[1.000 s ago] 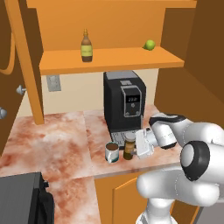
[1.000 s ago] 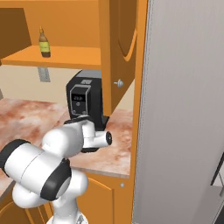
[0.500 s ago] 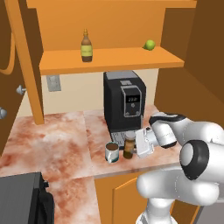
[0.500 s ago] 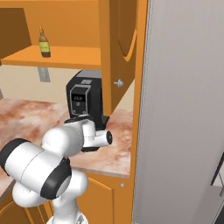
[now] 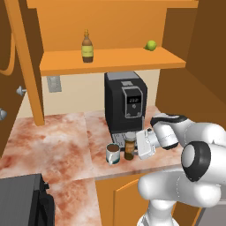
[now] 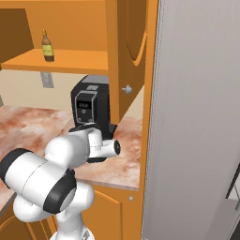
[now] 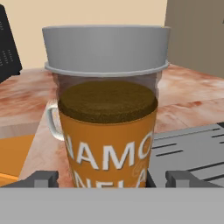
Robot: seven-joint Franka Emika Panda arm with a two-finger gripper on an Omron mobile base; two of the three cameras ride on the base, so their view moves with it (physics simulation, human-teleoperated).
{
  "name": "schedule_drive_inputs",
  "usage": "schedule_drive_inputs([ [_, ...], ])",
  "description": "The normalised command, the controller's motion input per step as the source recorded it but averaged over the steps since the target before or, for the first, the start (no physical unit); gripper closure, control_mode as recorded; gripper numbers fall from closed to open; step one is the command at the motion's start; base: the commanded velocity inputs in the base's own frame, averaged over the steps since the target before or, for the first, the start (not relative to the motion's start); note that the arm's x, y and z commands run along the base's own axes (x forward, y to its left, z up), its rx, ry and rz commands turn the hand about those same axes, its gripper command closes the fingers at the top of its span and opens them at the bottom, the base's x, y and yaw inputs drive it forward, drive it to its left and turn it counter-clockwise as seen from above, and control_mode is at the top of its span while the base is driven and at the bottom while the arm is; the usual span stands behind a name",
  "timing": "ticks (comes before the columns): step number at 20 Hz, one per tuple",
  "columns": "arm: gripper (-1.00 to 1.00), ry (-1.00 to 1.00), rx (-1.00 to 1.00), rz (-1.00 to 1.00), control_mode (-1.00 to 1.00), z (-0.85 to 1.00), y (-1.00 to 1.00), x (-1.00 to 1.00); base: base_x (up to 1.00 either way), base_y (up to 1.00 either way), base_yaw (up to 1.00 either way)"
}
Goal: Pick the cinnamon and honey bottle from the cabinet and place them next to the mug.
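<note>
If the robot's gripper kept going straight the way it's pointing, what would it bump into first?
The cinnamon jar. It stands right between the open gripper's fingertips, filling the hand view. Just behind it sits the mug, so that would probably come next.

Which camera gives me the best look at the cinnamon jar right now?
The hand view: the cinnamon jar is close up, with its grey lid, brown powder and orange label legible. The left base view shows it small, standing on the counter beside the mug. In the right base view, the arm blocks that spot.
</note>
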Motion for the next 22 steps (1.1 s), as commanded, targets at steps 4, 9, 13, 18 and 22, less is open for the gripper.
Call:
schedule_drive_inputs([
  [4,-1.00,0.00,0.00,0.00,-1.00,0.00,0.00,0.00,0.00,0.00,0.00],
  [9,-1.00,0.00,0.00,0.00,-1.00,0.11,0.00,0.00,0.00,0.00,0.00],
  [13,-1.00,-0.01,0.00,-0.02,-1.00,0.30,-0.11,0.00,0.00,0.00,0.00],
  [18,-1.00,0.00,0.00,-0.02,-1.00,0.38,-0.09,0.00,0.00,0.00,0.00],
  [22,-1.00,0.00,0.00,-0.03,-1.00,0.44,-0.04,0.00,0.00,0.00,0.00],
])
